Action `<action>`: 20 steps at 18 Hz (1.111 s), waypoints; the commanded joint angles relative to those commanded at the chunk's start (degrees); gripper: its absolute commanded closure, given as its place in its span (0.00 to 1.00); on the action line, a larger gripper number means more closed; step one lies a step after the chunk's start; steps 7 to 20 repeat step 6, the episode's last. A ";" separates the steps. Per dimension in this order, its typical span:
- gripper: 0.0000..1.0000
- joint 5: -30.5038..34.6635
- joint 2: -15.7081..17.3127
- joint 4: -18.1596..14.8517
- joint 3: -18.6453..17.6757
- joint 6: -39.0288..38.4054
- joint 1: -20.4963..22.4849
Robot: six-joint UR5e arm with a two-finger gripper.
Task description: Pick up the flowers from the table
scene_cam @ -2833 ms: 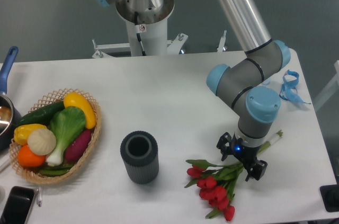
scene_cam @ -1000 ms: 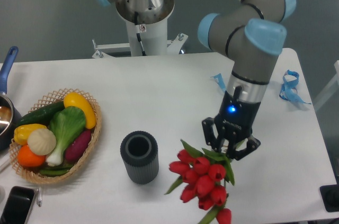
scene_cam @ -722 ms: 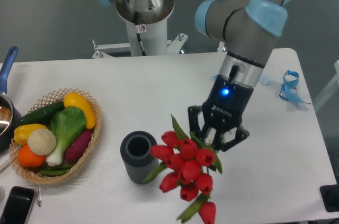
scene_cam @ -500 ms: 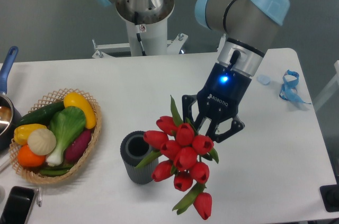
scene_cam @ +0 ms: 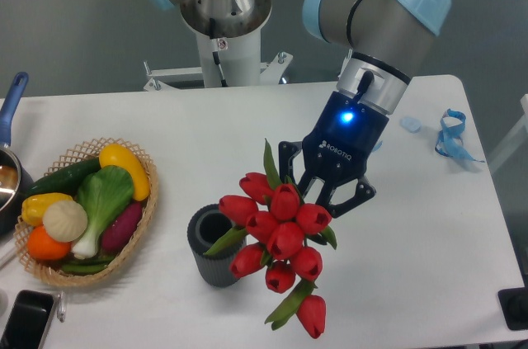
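White counter (scene_cam: 247, 134) fills my view. I see the claw (scene_cam: 323, 195) clamped on the flowers (scene_cam: 276, 238), holding them clear above the counter, blooms hanging beside the dark ribbed cylinder (scene_cam: 214, 246). Wicker basket (scene_cam: 140, 225) sits far left.

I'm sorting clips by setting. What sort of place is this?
Most likely a robotics lab staged with home props: an arm's pedestal bolted behind a bare white table, a wicker basket of toy-like vegetables, and the gripper holding the flowers.
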 joint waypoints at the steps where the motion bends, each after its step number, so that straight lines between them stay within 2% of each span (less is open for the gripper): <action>1: 0.90 0.00 0.00 0.09 0.09 0.00 0.00; 20: 0.90 -0.35 0.00 0.35 0.18 0.00 0.00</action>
